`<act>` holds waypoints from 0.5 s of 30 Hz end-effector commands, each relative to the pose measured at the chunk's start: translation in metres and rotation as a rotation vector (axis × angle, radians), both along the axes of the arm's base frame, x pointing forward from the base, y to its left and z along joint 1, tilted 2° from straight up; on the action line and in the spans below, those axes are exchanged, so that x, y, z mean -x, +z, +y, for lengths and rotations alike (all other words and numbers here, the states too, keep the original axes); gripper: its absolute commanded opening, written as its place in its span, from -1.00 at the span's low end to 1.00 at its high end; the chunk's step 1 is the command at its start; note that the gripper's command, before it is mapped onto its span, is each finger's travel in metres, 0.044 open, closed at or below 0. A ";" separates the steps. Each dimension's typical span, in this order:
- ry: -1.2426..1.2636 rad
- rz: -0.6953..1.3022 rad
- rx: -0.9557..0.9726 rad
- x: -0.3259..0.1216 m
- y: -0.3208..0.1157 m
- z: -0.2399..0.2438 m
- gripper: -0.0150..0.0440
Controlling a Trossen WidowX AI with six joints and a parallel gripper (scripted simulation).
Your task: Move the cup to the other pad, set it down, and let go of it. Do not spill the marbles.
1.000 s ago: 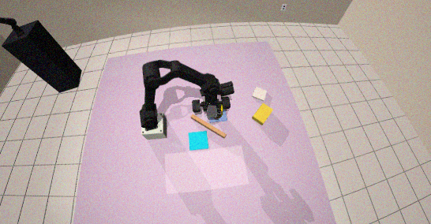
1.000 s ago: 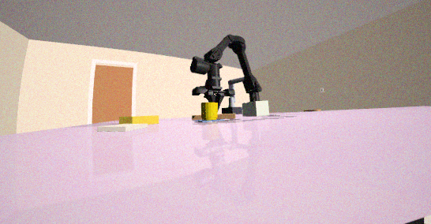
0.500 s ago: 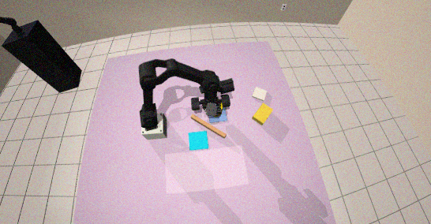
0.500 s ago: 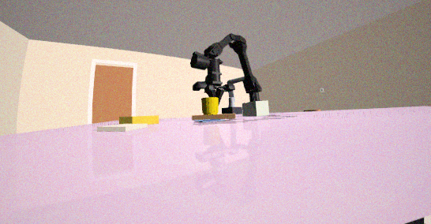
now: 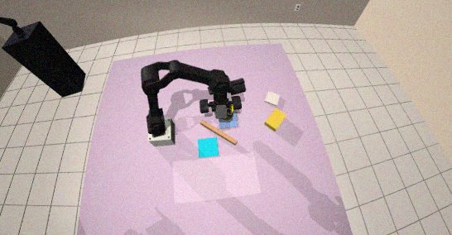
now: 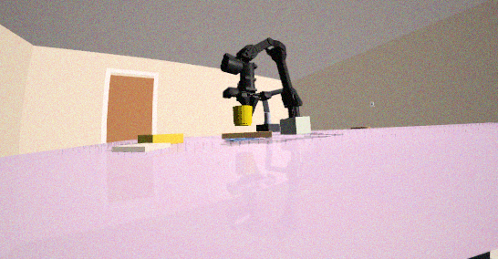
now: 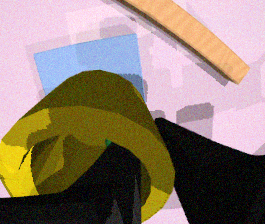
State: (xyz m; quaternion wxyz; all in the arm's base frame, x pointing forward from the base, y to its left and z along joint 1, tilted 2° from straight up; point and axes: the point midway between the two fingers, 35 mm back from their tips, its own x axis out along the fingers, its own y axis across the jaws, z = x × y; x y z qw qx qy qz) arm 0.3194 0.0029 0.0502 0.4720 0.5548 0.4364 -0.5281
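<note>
Yellow cup (image 6: pixel 243 115) (image 7: pixel 95 92) gripped above the blue pad

The gripper (image 5: pixel 223 113) (image 6: pixel 248 107) (image 7: pixel 144 127) pinches the cup's wall, holding it clear of the pad (image 5: pixel 228 122) (image 6: pixel 242 139) (image 7: pixel 90 57). In the top view, the wooden stick (image 5: pixel 218 132) (image 6: pixel 246 135) (image 7: pixel 193 37) lies between that pad and the cyan pad (image 5: pixel 208 147), which is on the near left. A green bit inside the cup may be a marble.
</note>
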 end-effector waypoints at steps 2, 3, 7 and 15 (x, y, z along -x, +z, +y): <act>0.000 0.000 0.000 0.000 0.000 0.000 -0.49; 0.000 0.000 0.000 0.000 0.000 0.000 -0.49; 0.000 0.000 0.000 0.000 0.000 0.000 -0.49; -0.001 0.000 0.001 0.005 0.000 -0.005 -0.49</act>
